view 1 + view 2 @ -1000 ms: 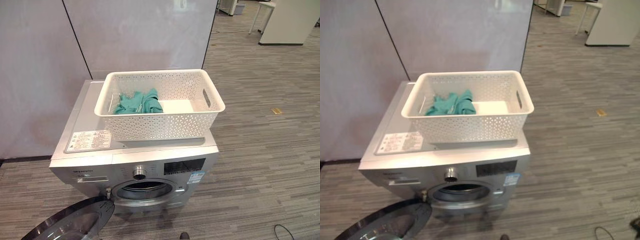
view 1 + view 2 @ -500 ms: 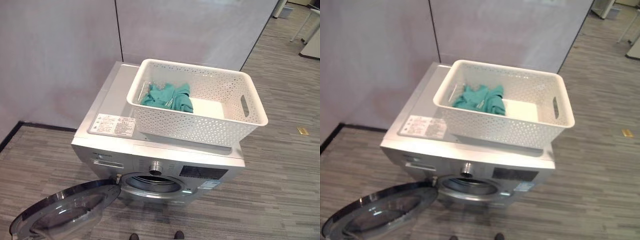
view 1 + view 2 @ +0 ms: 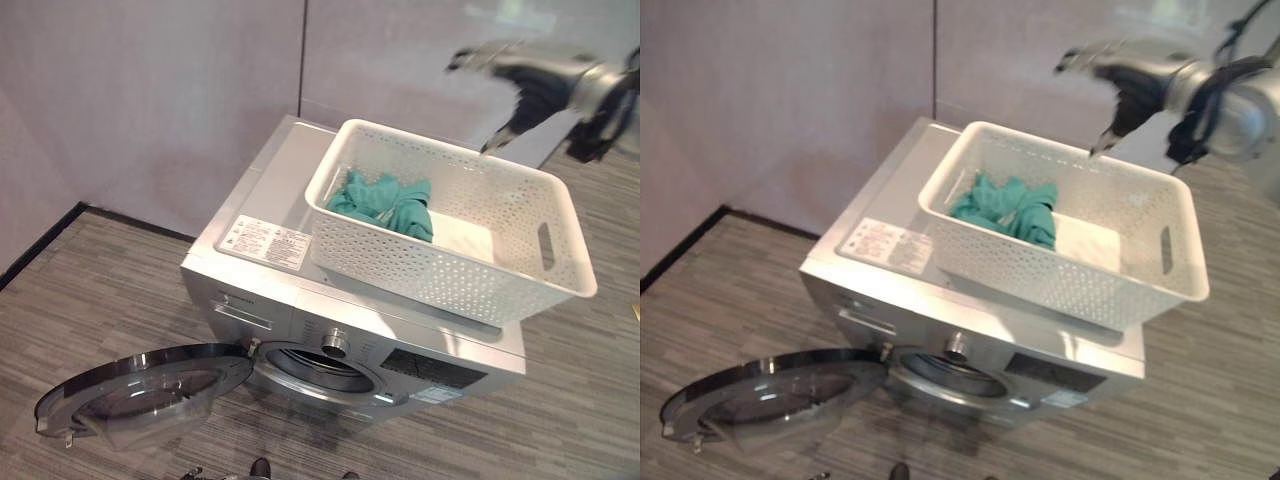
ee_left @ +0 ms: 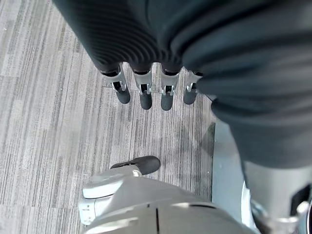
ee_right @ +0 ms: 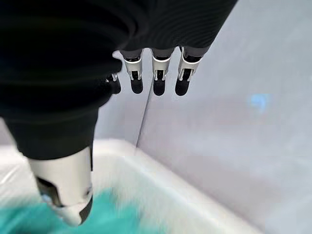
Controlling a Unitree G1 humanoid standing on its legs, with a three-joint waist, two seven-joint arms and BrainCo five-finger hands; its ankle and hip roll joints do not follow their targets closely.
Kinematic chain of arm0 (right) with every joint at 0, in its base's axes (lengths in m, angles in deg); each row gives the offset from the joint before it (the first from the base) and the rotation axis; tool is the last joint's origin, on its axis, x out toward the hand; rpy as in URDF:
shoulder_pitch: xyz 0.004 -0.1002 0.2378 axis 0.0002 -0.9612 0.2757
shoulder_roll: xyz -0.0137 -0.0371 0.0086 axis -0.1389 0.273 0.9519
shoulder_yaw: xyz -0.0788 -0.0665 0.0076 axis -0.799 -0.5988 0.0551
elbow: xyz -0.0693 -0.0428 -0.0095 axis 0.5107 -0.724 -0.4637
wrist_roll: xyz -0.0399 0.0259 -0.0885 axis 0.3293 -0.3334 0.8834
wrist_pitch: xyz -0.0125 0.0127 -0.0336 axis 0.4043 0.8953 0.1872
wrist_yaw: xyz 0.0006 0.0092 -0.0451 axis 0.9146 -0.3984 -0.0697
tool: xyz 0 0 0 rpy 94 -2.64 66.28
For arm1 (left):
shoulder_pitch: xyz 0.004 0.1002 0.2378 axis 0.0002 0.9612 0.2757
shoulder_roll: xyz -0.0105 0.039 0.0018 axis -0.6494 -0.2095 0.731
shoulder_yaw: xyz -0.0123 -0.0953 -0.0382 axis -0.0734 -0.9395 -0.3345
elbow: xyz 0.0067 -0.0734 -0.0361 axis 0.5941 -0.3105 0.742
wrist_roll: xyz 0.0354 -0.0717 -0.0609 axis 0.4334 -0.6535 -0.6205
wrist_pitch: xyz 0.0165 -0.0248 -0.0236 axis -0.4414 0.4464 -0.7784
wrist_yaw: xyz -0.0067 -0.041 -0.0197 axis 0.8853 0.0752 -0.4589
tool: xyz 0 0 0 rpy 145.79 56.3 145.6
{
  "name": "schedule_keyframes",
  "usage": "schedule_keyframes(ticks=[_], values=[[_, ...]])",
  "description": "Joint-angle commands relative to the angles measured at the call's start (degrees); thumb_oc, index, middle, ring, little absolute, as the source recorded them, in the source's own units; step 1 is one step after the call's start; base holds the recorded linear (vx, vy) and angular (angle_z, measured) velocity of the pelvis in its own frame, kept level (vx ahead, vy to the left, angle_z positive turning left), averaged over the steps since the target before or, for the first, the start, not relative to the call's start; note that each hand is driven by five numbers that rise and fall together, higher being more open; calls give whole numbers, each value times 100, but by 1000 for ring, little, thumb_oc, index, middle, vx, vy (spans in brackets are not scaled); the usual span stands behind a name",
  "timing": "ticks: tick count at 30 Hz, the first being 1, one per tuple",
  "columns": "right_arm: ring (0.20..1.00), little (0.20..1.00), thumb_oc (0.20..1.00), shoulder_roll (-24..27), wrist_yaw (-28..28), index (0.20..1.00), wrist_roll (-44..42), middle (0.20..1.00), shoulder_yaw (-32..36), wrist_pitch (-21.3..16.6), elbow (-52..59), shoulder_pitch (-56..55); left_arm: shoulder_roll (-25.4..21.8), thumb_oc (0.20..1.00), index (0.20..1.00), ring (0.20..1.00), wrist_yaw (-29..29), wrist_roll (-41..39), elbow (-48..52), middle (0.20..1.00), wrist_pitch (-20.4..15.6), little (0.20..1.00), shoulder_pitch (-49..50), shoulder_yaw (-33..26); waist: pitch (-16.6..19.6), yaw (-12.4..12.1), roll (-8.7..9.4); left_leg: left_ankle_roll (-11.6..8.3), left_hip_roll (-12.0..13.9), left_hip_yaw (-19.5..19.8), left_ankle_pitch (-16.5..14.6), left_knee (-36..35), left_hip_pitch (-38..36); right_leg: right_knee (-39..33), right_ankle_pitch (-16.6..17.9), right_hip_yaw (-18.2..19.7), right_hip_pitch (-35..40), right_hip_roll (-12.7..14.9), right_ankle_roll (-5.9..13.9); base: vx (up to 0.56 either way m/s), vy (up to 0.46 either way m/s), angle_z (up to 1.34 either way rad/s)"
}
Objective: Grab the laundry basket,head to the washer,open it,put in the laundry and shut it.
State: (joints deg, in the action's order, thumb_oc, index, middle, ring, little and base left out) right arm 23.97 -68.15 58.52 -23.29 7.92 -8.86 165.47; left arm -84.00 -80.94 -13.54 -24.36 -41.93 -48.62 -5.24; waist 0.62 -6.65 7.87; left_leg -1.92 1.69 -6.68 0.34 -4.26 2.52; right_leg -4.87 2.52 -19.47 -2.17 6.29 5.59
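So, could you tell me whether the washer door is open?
Open: the round glass door is swung out from the silver washer's drum opening.

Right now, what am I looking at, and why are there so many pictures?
A walking robot took them all. Two come from its head, looking down; one comes from each wrist. A silver front-loading washing machine stands with its round glass door swung open. On top rests a white perforated plastic basket with a teal cloth inside. The robot's right hand is above the basket's far rim, fingers straight, holding nothing. Its left hand hangs open over the striped floor.
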Motion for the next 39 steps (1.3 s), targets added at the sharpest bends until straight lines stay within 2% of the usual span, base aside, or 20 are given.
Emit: schedule_keyframes(ticks=[1,3,7,11,12,13,15,20,22,24,32,36,37,38,39], values=[[1000,1000,1000,100,211,1000,-462,1000,200,112,-277,104,-35,1000,1000,1000,-236,-10,-204,1000,-47,1000,161,39,27,-91,350,-274,151,129,475,-74,467,-13,406,-72,303,400,492,3,-5,4],[1000,1000,1000,132,406,1000,-497,1000,118,111,-5,-40,-28,1000,1000,1000,-269,-23,-161,1000,-53,1000,155,7,7,-117,379,-273,154,146,469,-74,489,-13,407,-92,290,408,494,0,0,0],[1000,1000,1000,82,559,1000,-549,1000,427,159,166,-617,-21,1000,1000,1000,-287,-33,-118,1000,-60,1000,131,-6,-29,-171,412,-258,140,177,458,-74,524,-13,403,-128,268,418,500,0,0,0],[1000,1000,1000,-1,581,1000,-147,1000,413,111,219,-866,-22,1000,1000,1000,-273,-2,-103,1000,-77,1000,117,-3,-60,-204,436,-251,131,197,444,-74,537,-13,405,-143,264,431,503,0,0,0],[1000,1000,1000,-104,501,1000,539,1000,174,-11,146,-872,-49,1000,1000,1000,-247,23,-88,1000,-78,1000,93,-15,-97,-246,466,-246,123,209,438,-74,556,-13,412,-149,254,433,504,0,0,0],[1000,1000,1000,-111,497,1000,538,1000,145,-15,137,-845,-40,1000,1000,1000,-247,24,-88,1000,-78,1000,94,-19,-97,-241,457,-246,123,209,438,-74,556,-13,412,-149,254,433,504,0,0,0],[1000,1000,1000,-361,487,1000,1085,1000,-346,-120,-79,-546,-148,1000,1000,1000,-196,71,-75,1000,-78,1000,32,-42,-165,-337,520,-244,114,250,449,-74,614,-13,410,-167,212,431,501,0,0,0],[1000,1000,1000,-774,314,1000,1443,1000,-560,-77,-859,-335,-201,1000,1000,1000,-142,61,-83,1000,-75,1000,-5,12,-257,-431,562,-237,98,308,472,-74,714,-13,426,-195,147,443,500,-11,3,11],[1000,1000,1000,-1166,165,1000,1743,1000,-660,15,-1627,-55,-301,1000,1000,1000,-89,9,-128,1000,-65,1000,-89,58,-390,-521,597,-230,82,359,519,-74,839,-13,459,-209,64,453,498,-39,5,4],[1000,1000,1000,-1385,67,1000,1871,1000,-689,37,-1894,56,-347,1000,1000,1000,-42,-34,-164,1000,-70,1000,-153,77,-467,-566,616,-220,58,405,544,-74,953,-13,476,-227,-17,468,491,-1,11,3],[1000,1000,1000,-1349,204,1000,2033,1000,-868,23,-1537,-13,-435,1000,1000,1000,22,-98,-181,1000,-61,1000,-379,21,-660,-656,681,-207,-21,593,585,-74,1238,-13,480,-334,-167,506,498,22,7,12],[1000,1000,1000,-1165,659,1000,1434,1000,-498,223,-931,-533,-442,1000,1000,1000,96,-162,-108,1000,-60,1000,-510,-23,-689,-626,701,-204,-33,648,568,-74,1232,-13,427,-434,-99,491,468,39,-18,5],[824,824,824,-1155,758,824,1301,824,-465,252,-907,-639,-422,1000,1000,1000,94,-162,-88,1000,-63,1000,-521,-5,-682,-616,693,-202,-34,650,559,-74,1207,-13,417,-449,-73,485,458,0,0,0],[539,539,539,-1137,870,539,1110,539,-422,288,-849,-715,-418,1000,1000,1000,89,-167,-78,1000,-65,1000,-516,6,-674,-609,694,-203,-32,658,553,-74,1186,-13,401,-456,-49,477,451,29,-23,7],[407,407,407,-1089,1067,407,603,407,-295,388,-724,-883,-383,1000,1000,1000,58,-180,-54,1000,-75,1000,-504,27,-625,-572,668,-208,-21,652,542,-74,1124,-13,368,-474,4,459,435,27,-26,6]])
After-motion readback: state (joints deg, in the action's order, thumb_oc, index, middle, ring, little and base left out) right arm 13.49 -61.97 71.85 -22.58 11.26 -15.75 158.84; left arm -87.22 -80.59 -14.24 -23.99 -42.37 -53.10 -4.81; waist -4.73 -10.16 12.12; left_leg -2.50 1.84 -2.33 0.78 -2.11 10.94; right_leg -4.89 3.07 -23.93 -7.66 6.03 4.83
